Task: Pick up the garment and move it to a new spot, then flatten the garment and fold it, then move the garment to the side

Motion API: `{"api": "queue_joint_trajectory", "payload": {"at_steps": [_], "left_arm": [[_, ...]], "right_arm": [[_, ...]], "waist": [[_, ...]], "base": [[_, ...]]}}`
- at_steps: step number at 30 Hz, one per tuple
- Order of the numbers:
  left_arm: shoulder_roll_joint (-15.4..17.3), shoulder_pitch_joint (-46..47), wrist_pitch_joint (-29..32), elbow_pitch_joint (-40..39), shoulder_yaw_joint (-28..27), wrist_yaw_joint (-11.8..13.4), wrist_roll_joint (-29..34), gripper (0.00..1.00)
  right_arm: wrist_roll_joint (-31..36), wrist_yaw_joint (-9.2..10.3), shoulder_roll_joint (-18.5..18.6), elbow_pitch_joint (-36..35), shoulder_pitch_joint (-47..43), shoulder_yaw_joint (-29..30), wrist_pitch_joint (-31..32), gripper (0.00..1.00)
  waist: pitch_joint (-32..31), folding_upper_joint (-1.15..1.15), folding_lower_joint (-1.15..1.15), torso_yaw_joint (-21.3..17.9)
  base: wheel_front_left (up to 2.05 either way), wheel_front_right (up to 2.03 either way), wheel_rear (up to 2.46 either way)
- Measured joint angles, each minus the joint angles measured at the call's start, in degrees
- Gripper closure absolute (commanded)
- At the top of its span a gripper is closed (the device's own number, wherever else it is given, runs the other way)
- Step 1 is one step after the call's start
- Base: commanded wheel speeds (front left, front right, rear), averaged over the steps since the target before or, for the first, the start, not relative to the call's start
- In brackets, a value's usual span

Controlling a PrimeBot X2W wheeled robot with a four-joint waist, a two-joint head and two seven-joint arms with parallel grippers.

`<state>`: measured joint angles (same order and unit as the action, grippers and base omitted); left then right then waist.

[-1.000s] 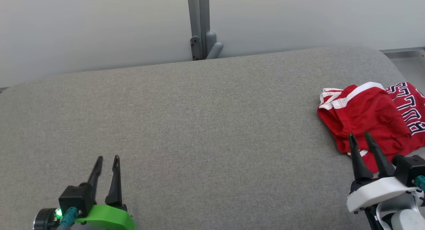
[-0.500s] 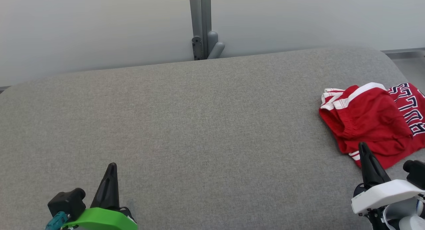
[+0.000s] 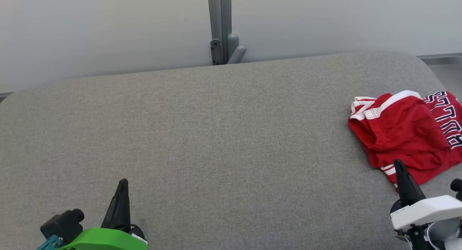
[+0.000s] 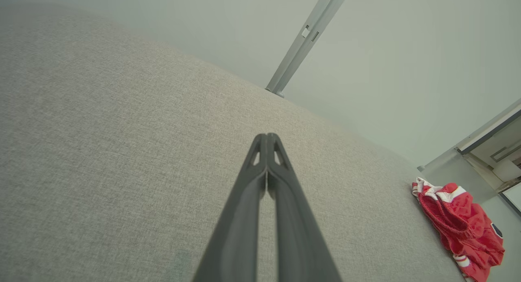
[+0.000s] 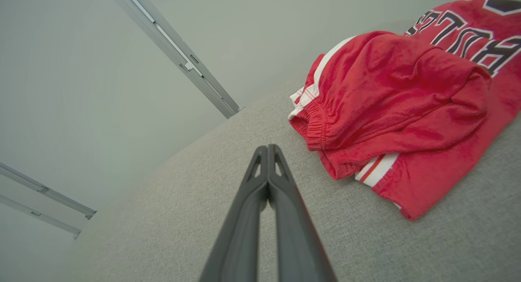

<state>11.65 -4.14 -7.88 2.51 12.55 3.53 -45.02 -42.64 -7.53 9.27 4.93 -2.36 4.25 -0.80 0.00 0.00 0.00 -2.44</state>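
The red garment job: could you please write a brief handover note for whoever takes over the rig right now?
Left gripper: shut, empty, over the bare grey fabric surface, far from the garment.
Right gripper: shut, empty, near the front edge of the red garment with white trim and dark lettering.
Garment: rumpled heap at the surface's right end, held by nothing.
Done: unclear from how it lies; no neat fold shows.
Left: probably pick up, flatten, fold, set aside.
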Motion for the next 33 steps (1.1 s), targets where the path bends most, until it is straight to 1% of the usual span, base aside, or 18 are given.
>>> {"api": "queue_joint_trajectory", "payload": {"at_steps": [23,33], "left_arm": [[-2.52,-1.77,0.75,-1.67,-2.32,-3.55,-15.59,1.00],[-3.46,-2.33,0.85,-2.19,-3.18,-4.71,-20.35,1.00]], "right_arm": [[-16.99,0.01,-1.70,-0.65,-1.01,3.34,5.47,1.00],[-22.48,0.03,-2.36,-0.80,-1.53,4.52,7.44,1.00]], "waist": [[0.03,0.00,0.00,0.58],[0.04,0.00,0.00,0.80]], "base": [[0.00,0.00,0.00],[0.00,0.00,0.00]]}}
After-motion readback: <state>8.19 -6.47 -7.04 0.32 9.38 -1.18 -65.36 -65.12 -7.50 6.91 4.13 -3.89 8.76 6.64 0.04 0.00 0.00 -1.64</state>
